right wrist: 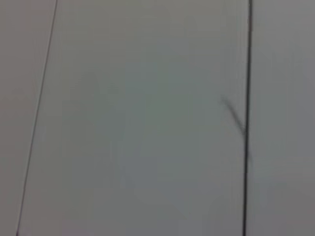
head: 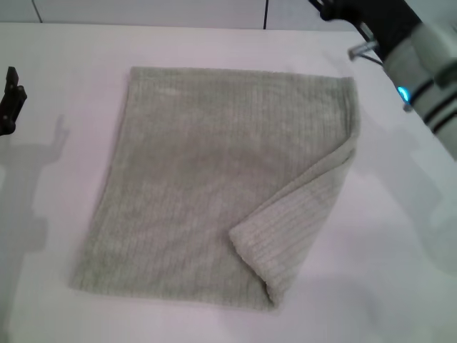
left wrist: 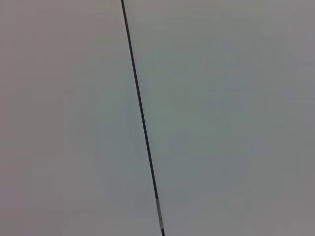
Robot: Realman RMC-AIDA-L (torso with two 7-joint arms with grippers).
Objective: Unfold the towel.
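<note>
Towel (head: 207, 186), corner folded, on white table (head: 64, 57) by wall (head: 143, 11)

I see a flat white table (head: 400, 236) with a smooth top. One thing lies right on it: a big, soft, pale grey-green towel (head: 193, 186) with thin ribbed stripes. The towel sits near the middle of the table and lies mostly flat. Its near right corner (head: 285, 229) is folded over and rests on top of the rest of the cloth, showing the striped side. The far edge of the towel is straight and close to the back of the table.
</note>
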